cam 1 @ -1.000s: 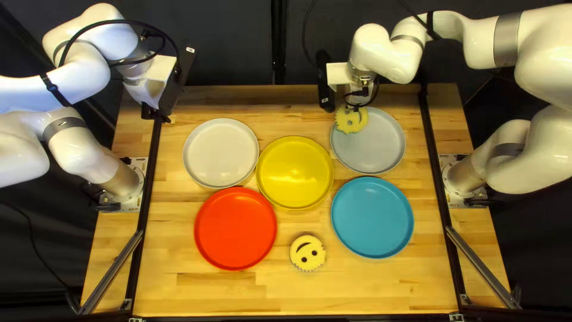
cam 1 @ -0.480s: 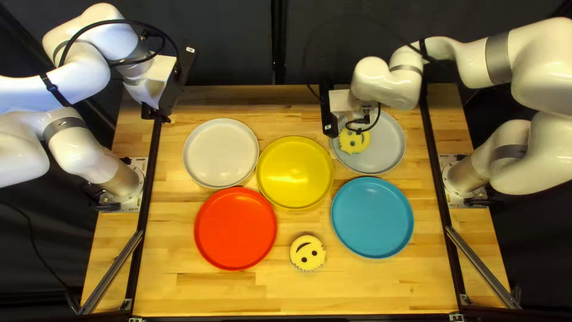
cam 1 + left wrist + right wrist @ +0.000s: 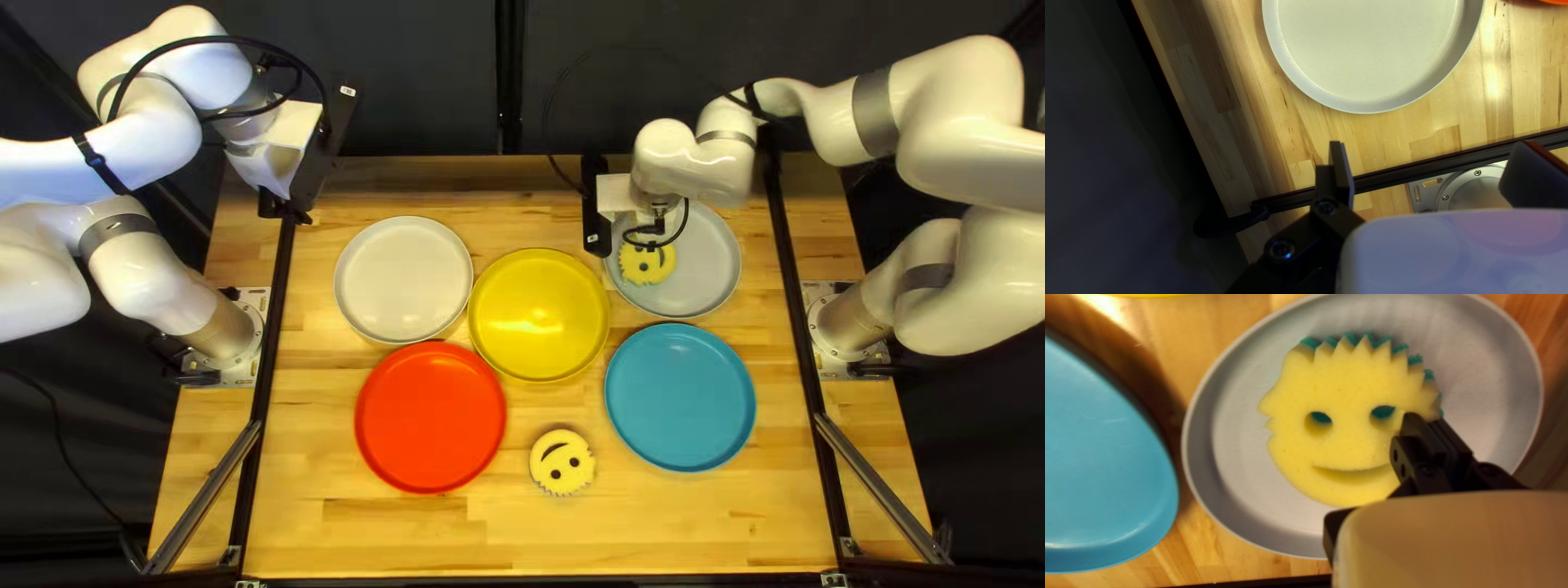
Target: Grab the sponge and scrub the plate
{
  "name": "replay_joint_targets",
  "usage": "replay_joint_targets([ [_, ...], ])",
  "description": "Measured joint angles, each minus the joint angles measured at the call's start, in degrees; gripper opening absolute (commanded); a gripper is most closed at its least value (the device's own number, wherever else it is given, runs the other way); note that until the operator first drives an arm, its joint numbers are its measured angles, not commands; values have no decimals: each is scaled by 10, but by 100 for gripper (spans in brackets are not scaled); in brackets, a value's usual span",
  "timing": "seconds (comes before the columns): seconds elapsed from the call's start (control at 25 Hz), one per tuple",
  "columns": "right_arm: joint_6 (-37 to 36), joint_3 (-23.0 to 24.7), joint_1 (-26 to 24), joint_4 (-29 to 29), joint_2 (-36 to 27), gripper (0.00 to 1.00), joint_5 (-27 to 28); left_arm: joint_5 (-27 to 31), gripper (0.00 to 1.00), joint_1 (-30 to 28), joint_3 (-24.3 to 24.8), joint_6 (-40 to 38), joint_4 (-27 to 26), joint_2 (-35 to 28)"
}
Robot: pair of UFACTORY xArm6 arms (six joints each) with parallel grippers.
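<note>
Pinching the yellow sponge (image 3: pixel 1336 438) near its edge, the right gripper (image 3: pixel 595 212) partly hides it. The left gripper (image 3: pixel 289 209) stands spread.

a wooden table (image 3: pixel 381 534) beneath five round plates (image 3: pixel 713 272) and two yellow sponges (image 3: pixel 562 462)
</note>
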Motion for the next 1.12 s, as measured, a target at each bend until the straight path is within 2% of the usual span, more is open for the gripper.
replay_joint_targets([
  [0.12,-12,-11,-22,0,3,0,12,0,100,0,0,0,0,0],
  [0.28,-9,-3,-26,0,-13,0,20,0,100,0,0,0,0,0],
  [0.84,41,120,69,11,-125,0,-14,0,100,0,0,0,0,0],
  [1.0,33,159,73,15,-159,0,-38,0,100,0,0,0,0,0],
  [1.12,11,174,51,16,-163,0,-68,0,100,0,0,0,0,0],
])
